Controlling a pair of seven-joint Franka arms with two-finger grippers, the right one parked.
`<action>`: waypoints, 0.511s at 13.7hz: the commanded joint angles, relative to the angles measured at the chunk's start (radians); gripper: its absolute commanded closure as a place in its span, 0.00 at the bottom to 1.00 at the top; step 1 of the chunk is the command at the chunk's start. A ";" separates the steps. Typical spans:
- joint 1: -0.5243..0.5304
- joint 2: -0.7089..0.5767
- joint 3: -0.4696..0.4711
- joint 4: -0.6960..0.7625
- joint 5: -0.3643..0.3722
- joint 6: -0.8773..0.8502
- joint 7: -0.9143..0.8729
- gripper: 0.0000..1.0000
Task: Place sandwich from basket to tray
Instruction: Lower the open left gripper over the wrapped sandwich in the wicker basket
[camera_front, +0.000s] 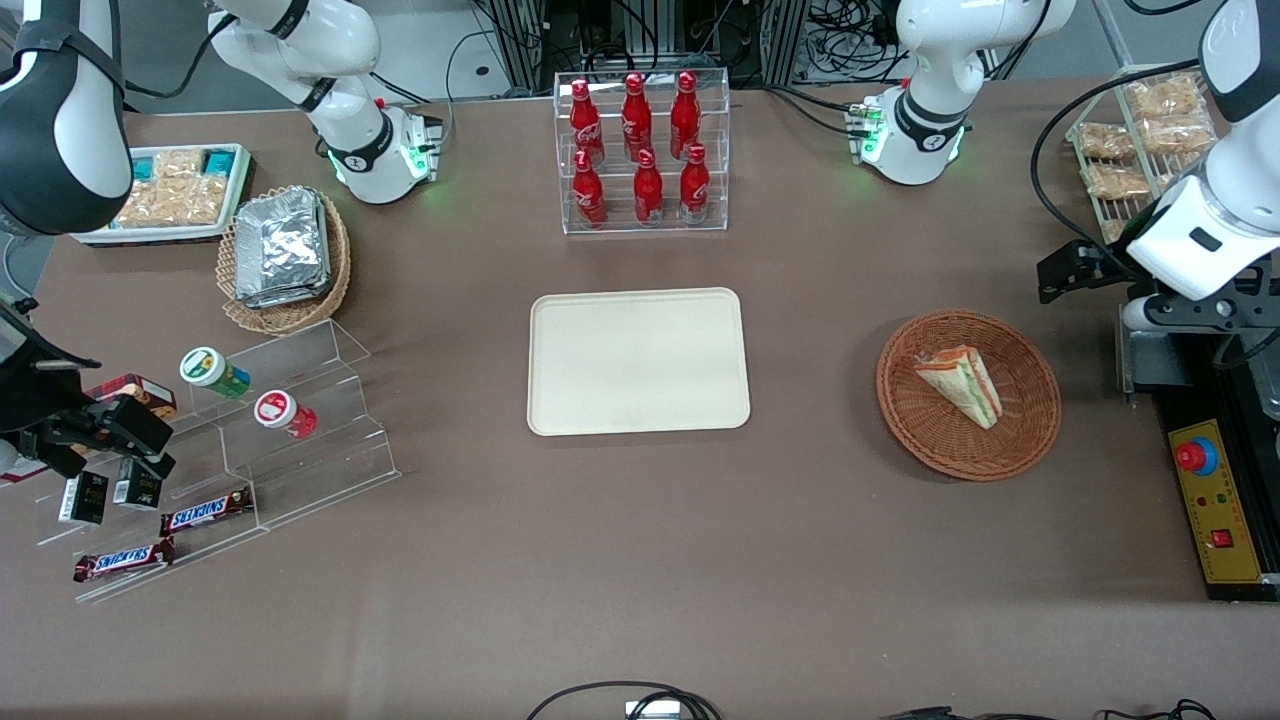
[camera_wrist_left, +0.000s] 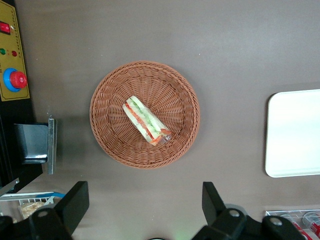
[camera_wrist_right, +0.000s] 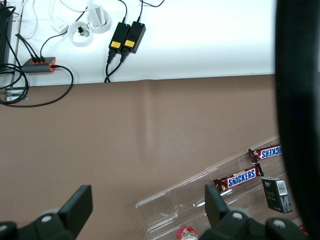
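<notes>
Hovering high over the working arm's end of the desk (camera_front: 640, 560), the claw (camera_wrist_left: 145, 210) is released: fingers (camera_wrist_left: 75, 202) spread wide, nothing between them, well clear of everything below. Sandwich (camera_front: 962, 384) lies on its side inside the basket (camera_front: 1030, 440), roughly centred, filling stripes showing along the cut edge; in the wrist view the sandwich (camera_wrist_left: 146, 121) sits diagonally on the basket (camera_wrist_left: 110, 140) floor, not touching the rim. Tray (camera_front: 638, 362) sits mid-desk, flat, nothing on it, well apart from the basket; only one rounded end of the tray (camera_wrist_left: 295, 132) shows in the wrist view. Clear rack of red bottles (camera_front: 640, 150) stands farther from the front camera than the tray. Black control box with red stop button (camera_front: 1197, 456) is just beside the basket at the desk's edge. Toward the parked arm's end: smaller pale basket of foil packets (camera_front: 283, 250), white tray of snacks (camera_front: 170, 195), clear stepped stand (camera_front: 300, 440) with two small cups and Snickers bars (camera_front: 205, 512).
</notes>
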 joint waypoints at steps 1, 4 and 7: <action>-0.008 -0.011 0.004 -0.012 0.021 -0.017 -0.004 0.00; -0.008 -0.001 0.003 -0.014 0.035 -0.014 -0.050 0.00; -0.008 -0.005 0.003 -0.093 0.052 0.060 -0.054 0.00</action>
